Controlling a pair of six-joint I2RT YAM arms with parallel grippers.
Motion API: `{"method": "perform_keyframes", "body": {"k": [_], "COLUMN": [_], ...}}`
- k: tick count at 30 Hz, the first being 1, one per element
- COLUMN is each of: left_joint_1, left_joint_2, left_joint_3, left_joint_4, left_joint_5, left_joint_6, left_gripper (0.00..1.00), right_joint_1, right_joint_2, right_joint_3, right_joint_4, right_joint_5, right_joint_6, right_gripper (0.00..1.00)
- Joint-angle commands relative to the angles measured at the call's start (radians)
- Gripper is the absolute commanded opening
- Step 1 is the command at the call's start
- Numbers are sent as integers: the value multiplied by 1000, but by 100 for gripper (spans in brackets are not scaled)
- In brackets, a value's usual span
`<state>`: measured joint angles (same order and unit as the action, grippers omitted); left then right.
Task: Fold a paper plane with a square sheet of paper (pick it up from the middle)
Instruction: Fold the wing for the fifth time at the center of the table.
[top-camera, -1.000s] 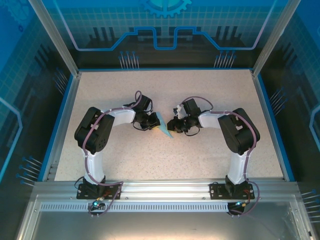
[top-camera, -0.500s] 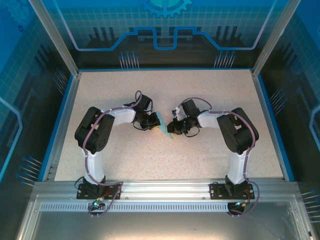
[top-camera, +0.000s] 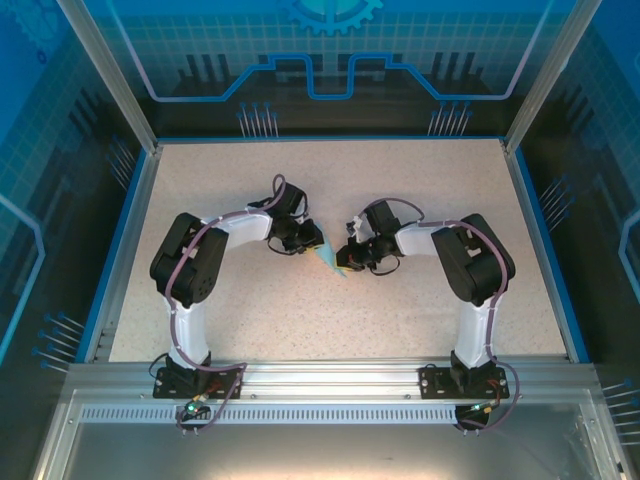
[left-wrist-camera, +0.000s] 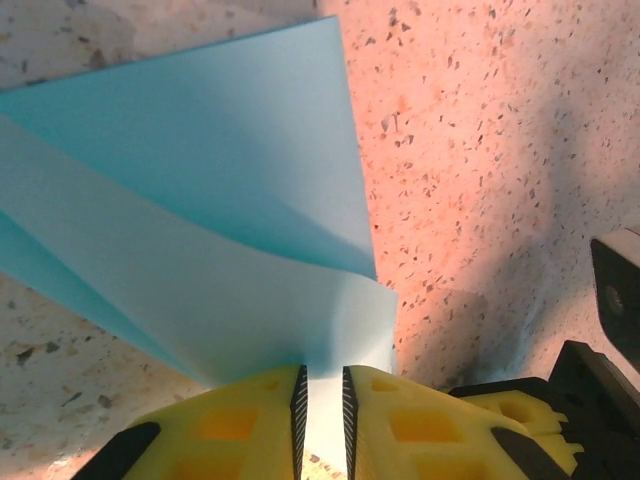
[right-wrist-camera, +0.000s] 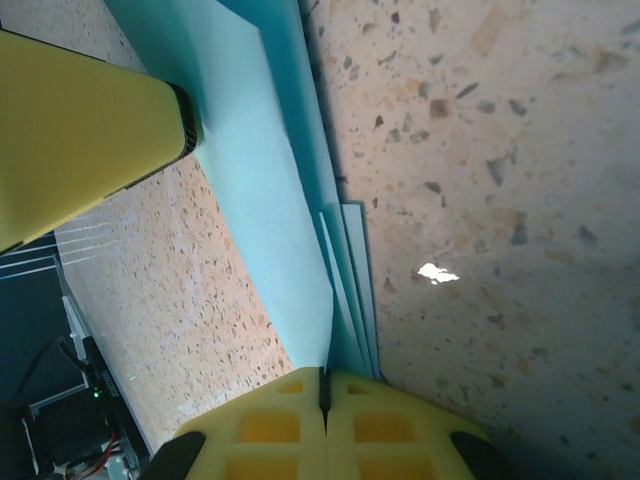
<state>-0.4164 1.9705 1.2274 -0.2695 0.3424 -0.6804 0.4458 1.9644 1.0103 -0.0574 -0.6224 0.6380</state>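
Centre of the tabletop (top-camera: 250, 320), and the paper plane (top-camera: 328, 258) is found between the two wrists, just left of middle, its narrow point turned toward the near side. The left arm (top-camera: 190, 265) is bent in from the left and the right arm (top-camera: 475, 265) from the right, so that the two are brought almost nose to nose over the pale blue paper.

On the right wrist camera, the right fingers (right-wrist-camera: 400, 425) are seen pressed tight together, their pads meeting in a thin dark seam. Several stacked blue layers are caught in that seam, so a firm pinch on the plane's edge is shown. A yellow finger of the other arm is seen at the upper left of that view, laid against the far end of the paper.

On the left wrist camera, the left fingers (left-wrist-camera: 230, 425) are set a narrow slit apart, with the plane's folded edge run between the pads. Whether the paper is pinched there or merely flanked cannot be told. Beyond the fingers the folds are fanned out in broad blue flaps, one curled over another. Speckled tabletop is seen close beneath; whether the plane is rested on it cannot be told.
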Motion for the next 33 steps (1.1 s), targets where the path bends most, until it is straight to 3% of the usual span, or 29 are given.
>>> {"method": "perform_keyframes", "body": {"k": [1, 15, 28, 33], "left_joint_1": [-1, 16, 40, 51], "left_joint_2": [17, 51, 48, 64], "left_joint_3": [36, 31, -10, -2], "left_joint_4": [-28, 41, 19, 48], "left_joint_5": [-24, -43, -106, -100], "left_joint_6": [36, 106, 88, 156], "left_gripper": [22, 18, 17, 17], "right_joint_1": [-14, -25, -25, -25], "right_joint_2": [42, 57, 70, 74], "right_joint_3": [-24, -29, -24, -23], "right_joint_4": [-39, -55, -69, -70], "right_joint_5": [24, 29, 40, 37], "right_joint_6": [17, 26, 28, 26], "right_gripper": [3, 2, 2, 2]}}
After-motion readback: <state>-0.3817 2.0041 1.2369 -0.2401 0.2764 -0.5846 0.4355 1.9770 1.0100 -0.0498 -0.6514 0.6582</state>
